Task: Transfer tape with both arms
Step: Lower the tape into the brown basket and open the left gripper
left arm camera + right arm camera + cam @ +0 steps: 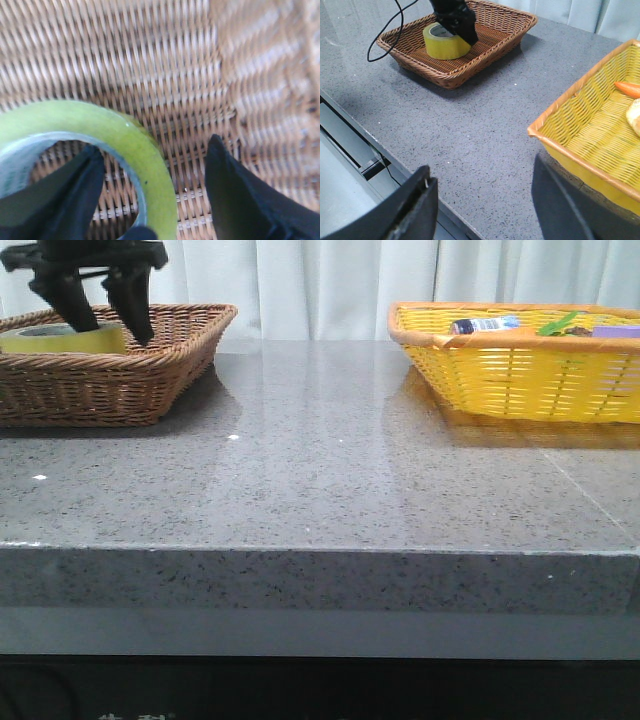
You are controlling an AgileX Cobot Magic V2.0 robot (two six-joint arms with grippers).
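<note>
The tape is a wide yellow-green roll lying flat in the brown wicker basket at the table's far left. My left gripper hangs open just over the roll. In the left wrist view the left gripper straddles the tape: one finger is inside the core hole, the other finger outside the wall, neither pressing it. My right gripper is open and holds nothing, hovering over the table's front edge. From there the tape and the left arm show far off.
A yellow wicker basket stands at the back right, holding a small bottle, a carrot and other items. A black cable loops beside the brown basket. Grey speckled tabletop lies between the baskets.
</note>
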